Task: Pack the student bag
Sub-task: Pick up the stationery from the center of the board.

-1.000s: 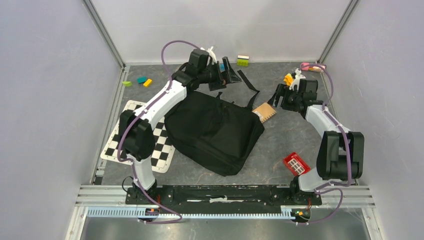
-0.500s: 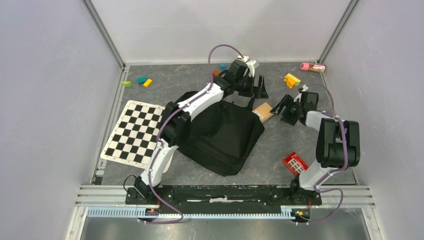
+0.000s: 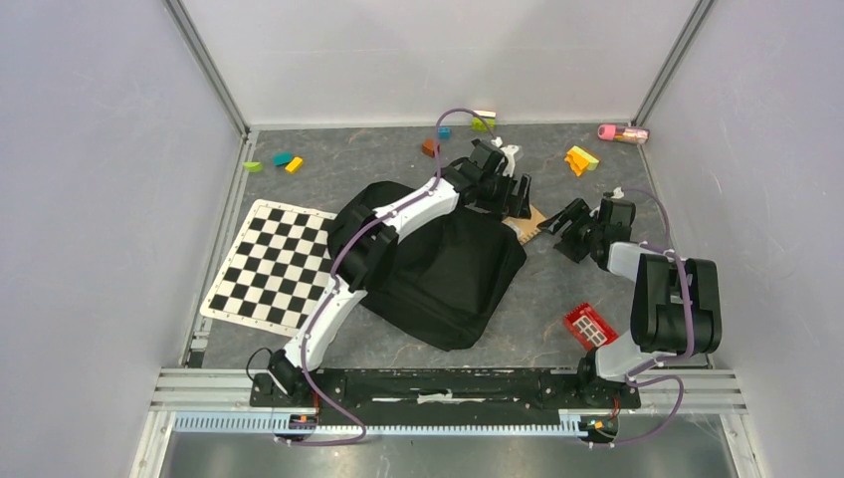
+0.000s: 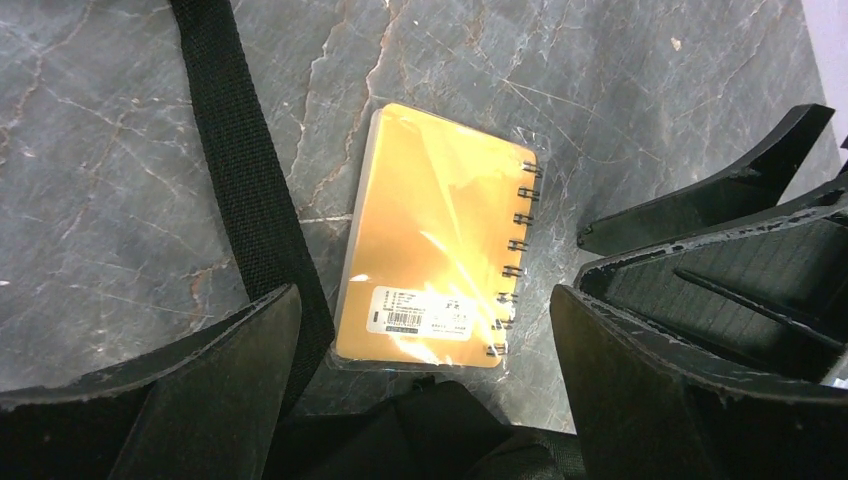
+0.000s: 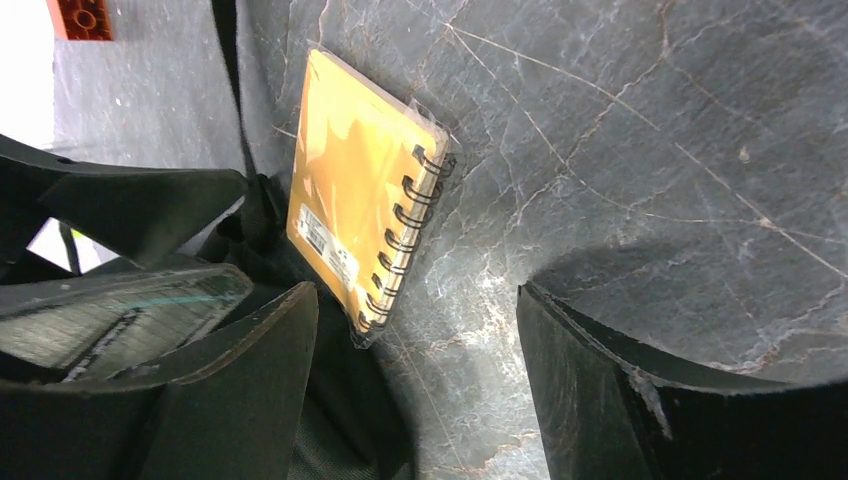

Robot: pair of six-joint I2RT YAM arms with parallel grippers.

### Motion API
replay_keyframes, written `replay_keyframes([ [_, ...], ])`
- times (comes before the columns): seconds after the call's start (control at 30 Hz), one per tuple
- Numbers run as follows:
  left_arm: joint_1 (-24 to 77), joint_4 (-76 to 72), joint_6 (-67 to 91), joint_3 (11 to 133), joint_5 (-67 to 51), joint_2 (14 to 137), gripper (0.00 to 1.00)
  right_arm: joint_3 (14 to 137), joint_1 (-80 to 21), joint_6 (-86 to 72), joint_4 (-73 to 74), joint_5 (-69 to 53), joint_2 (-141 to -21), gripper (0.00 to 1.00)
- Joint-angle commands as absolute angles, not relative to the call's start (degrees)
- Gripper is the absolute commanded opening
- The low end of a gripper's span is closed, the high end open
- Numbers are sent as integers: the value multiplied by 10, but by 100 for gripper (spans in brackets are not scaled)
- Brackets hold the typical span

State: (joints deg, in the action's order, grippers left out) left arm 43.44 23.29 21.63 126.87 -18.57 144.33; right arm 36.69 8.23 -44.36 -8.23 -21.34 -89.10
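The student bag [image 3: 428, 264] is a large black backpack lying flat in the middle of the table. One strap [image 4: 240, 150] runs past a tan spiral notebook [image 4: 435, 240] in clear wrap that lies flat on the table at the bag's far right corner. My left gripper [image 3: 513, 197] hovers open over the notebook [image 3: 535, 217], with fingers on either side and nothing held [image 4: 422, 295]. From the right, my right gripper [image 3: 565, 221] stands open beside the notebook's spiral edge [image 5: 355, 190], and its jaws [image 5: 418, 295] are empty.
A checkerboard mat [image 3: 274, 264] lies left of the bag. A red crate [image 3: 589, 326] sits near the right arm's base. Small blocks are scattered along the back: yellow [image 3: 580, 159], green [image 3: 484, 120], blue [image 3: 443, 131], orange [image 3: 429, 147], and some at the far left [image 3: 274, 161].
My left arm has swung from the back of the table rightward and nearer, ending over the notebook. My right gripper has come down and nearer, beside the notebook, its jaws slightly narrower.
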Motion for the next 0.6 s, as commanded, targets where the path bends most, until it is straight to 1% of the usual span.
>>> replay_keyframes([
  [0.0,445,237,204,1291,-166,1465,100,352,70,-487,-120,-215,-885,78],
  [0.17,445,268,239,1327,-176,1502,100,353,38,-515,-150,-216,-907,78],
  [0.33,444,287,245,1321,-201,1508,98,355,22,-536,-168,-195,-929,76],
  [0.43,444,288,245,1308,-238,1505,91,361,22,-535,-191,-188,-941,74],
  [0.47,444,288,250,1304,-249,1505,85,366,22,-533,-200,-191,-949,72],
  [0.57,443,280,266,1289,-289,1496,74,378,21,-523,-246,-210,-973,67],
])
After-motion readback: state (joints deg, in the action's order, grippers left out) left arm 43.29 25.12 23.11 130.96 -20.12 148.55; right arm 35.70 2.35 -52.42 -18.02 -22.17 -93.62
